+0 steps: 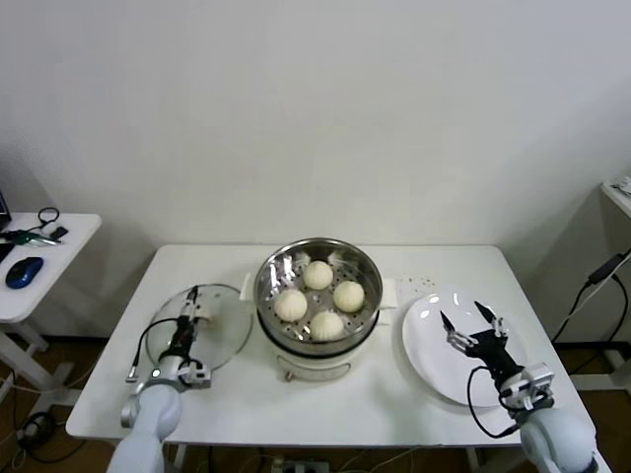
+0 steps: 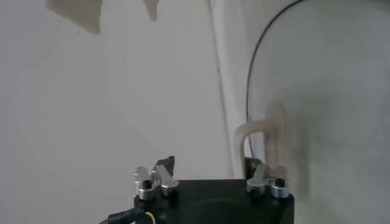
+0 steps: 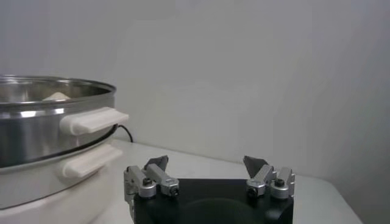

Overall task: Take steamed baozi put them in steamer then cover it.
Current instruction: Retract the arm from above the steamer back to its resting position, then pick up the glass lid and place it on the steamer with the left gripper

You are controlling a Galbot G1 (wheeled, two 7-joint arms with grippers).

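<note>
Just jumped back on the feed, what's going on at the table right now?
All four baozi sit in the open steamer. The left gripper is down at the handle of the glass cover, which lies flat on the table beside the steamer, not yet lifted. The right gripper hangs open over the empty white plate.
</note>
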